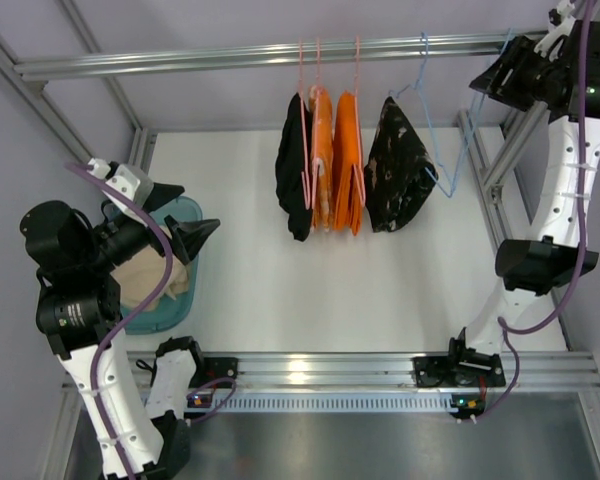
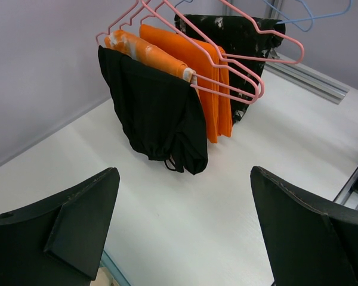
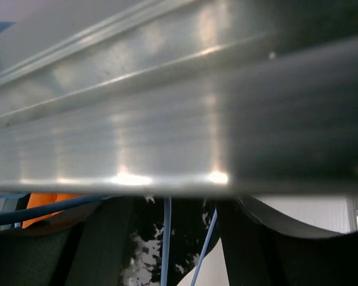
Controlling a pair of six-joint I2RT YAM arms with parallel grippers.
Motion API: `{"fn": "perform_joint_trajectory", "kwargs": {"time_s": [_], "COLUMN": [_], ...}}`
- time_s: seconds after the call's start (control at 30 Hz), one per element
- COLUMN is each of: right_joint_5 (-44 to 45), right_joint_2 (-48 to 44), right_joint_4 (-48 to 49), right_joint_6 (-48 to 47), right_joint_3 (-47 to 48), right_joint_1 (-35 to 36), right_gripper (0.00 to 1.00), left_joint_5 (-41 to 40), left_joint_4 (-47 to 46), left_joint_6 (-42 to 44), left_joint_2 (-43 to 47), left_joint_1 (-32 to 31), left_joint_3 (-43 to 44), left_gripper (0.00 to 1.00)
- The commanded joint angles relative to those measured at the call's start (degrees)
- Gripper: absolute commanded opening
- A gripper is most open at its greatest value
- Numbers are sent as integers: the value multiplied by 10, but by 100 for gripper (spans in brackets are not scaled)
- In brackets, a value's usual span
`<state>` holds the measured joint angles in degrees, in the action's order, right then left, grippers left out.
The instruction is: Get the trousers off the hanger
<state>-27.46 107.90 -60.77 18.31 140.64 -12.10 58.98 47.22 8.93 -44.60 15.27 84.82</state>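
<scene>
- The plain beige cloth trousers point(image 1: 152, 278) lie bunched in the teal plastic basket point(image 1: 185, 300), well apart from the aluminium rail point(image 1: 230, 55) and off the thin light-blue wire hanger point(image 1: 443, 170).
- That hanger hangs bare from the rail, just beside the dark patterned garment point(image 1: 398, 165).
- The right claw point(image 1: 500, 72) sits at the rail, jaws apart, with blue wire showing between them.
- The left claw point(image 1: 185, 215) gapes wide and empty over the basket.
- Risk: on pulling away, a finger could snag the wire and drag the hanger off the rail.
- No view shows the trousers whole. The right wrist view gives just rail, wire and parts of the orange and dark patterned garments.
</scene>
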Motion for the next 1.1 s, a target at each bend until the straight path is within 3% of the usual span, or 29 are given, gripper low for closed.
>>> {"fn": "perform_joint_trajectory", "kwargs": {"time_s": [0.0,0.2,0.53,0.63,0.77,0.93,1.07], "right_joint_5": [16,73,166,135,73,-37,-16], "right_joint_2": [-50,-134,-170,-175,-200,-269,-273], "right_joint_4": [-7,-9,19,46,62,162,181], "right_joint_6": [-4,-41,-112,-130,-153,-154,-137], "right_joint_3": [-22,-95,-135,-140,-130,-209,-227], "right_joint_1": [4,1,1,1,1,2,37], "right_gripper": [58,55,49,37,35,10,2], "left_joint_5": [1,-12,-21,-21,-20,-17,-18], "left_joint_4": [-9,-9,-9,-9,-10,-9,-9], "left_joint_6": [-10,-24,-35,-32,-29,-31,-36], "left_joint_2": [7,14,20,25,35,36,32], "left_joint_1": [2,2,2,1,1,1,1], "left_joint_3": [-3,-11,-19,-25,-35,-40,-38], "left_gripper": [97,97,97,97,97,97,96]}}
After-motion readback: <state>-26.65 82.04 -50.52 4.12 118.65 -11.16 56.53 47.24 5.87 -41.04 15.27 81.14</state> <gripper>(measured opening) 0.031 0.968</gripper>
